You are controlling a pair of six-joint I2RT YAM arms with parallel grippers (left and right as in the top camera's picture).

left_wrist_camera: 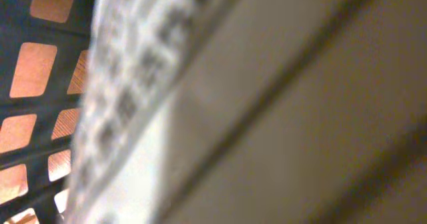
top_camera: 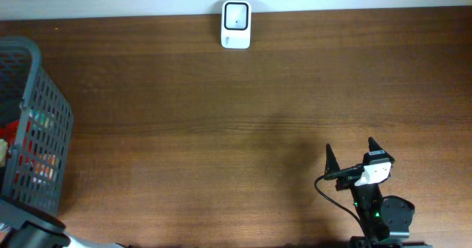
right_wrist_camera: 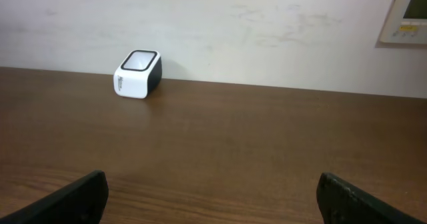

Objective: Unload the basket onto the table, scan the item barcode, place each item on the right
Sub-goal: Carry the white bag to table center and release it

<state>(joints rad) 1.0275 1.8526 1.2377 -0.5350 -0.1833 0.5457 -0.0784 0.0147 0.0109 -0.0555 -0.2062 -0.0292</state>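
A blurred pale item with dark print along one edge fills the left wrist view, pressed close to the camera inside the grey mesh basket. My left gripper's fingers are hidden behind it; the gripper is shut, and I cannot tell whether it holds the item. The overhead view shows only a bit of the left arm below the basket. The white barcode scanner stands at the table's far edge, also in the right wrist view. My right gripper rests open and empty near the front right.
The basket holds several red and orange packets. A pale wall rises behind the table, with a beige panel at its upper right. Brown tabletop lies between the basket, the scanner and the right arm.
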